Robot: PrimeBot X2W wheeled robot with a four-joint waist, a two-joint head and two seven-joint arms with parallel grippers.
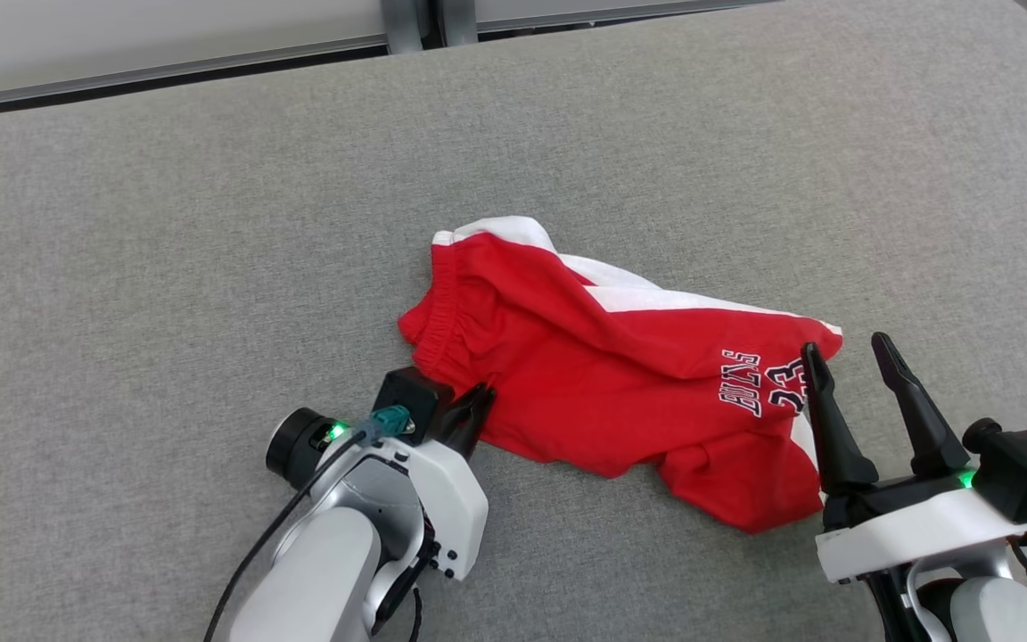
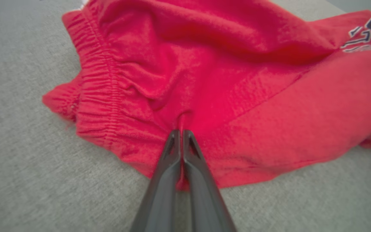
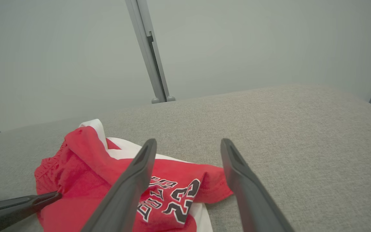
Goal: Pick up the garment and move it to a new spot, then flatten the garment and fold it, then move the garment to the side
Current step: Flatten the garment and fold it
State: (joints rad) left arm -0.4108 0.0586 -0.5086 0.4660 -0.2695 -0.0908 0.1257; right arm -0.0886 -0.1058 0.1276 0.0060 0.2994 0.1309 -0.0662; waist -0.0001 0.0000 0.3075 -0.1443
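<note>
Your left pincer gripped a thin fold of the crumpled red-and-white jersey shorts lying just ahead of it; your right pincer stood released near their printed leg. A slow lift was advisable, lest the fold slip.

The left gripper is pinched tight, forearm angled low. To its right, the right gripper is spread wide.

Crumpled red shorts lie on a grey padded surface. The left gripper pinches their near edge. The right gripper stands spread by the printed leg.
</note>
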